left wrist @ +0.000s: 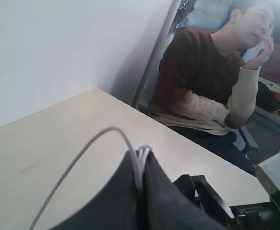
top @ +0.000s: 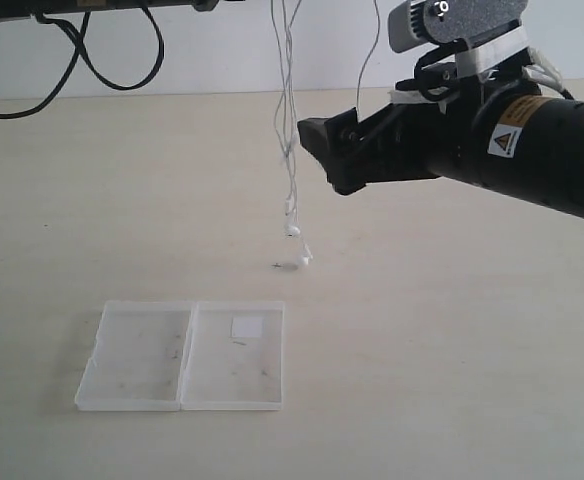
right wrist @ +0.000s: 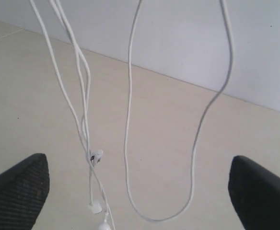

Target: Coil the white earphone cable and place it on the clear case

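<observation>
Holding a white label [top: 246, 327], the clear case [top: 137, 355], opened flat.

I see the white earphone cable [top: 292, 228], the clear case [top: 122, 400] with a white label [top: 246, 327] at two o'clock, my black right gripper [right wrist: 140, 189], and the beige table [top: 452, 350].

The white earphone cable [top: 290, 150] hangs in slack vertical strands just before the right tool [top: 317, 140], earbuds [top: 293, 228] lowest. The clear case [top: 137, 345] lies open, flat, well apart from that tool.
</observation>
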### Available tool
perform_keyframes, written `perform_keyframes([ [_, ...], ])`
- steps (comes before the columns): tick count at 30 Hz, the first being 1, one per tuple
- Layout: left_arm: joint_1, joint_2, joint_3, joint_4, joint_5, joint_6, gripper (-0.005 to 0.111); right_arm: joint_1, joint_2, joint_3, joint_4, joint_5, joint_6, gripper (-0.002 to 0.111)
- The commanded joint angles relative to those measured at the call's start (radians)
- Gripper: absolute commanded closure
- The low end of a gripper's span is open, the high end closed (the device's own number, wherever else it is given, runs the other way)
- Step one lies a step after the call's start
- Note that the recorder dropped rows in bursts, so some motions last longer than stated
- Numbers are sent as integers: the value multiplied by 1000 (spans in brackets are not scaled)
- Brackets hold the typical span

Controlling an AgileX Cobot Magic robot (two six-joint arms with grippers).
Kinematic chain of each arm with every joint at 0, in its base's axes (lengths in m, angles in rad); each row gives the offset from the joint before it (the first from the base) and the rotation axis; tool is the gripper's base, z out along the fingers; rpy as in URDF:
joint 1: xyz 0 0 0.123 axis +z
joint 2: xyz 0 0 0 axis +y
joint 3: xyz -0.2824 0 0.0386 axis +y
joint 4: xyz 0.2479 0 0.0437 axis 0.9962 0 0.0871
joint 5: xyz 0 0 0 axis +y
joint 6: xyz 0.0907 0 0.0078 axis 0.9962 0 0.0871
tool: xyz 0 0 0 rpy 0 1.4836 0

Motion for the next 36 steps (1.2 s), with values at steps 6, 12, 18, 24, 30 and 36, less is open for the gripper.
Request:
perform_keyframes([
  [6, 3, -6, -5, -46, 19, 23, 107, -3, 1, -7, 4, -56, -5, 12],
  [12, 3, -2, -5, -46, 19, 30, 107, -3, -1, -7, 46, -41, 84, 12],
  [18, 3, 0, -5, -48, 19, 30, 107, -3, -1, -7, 43, -60, 100, 12],
  [24, 3, 0, -5, -48, 19, 34, 107, -3, -1, -7, 42, -86, 91, 12],
  [30, 3, 0, -5, -56, 19, 34, 107, -3, 1, -7, 42, -46, 9, 12],
  [36, 3, 0, -5, -80, 19, 42, 107, -3, 1, -7, 42, -22, 13, 12],
])
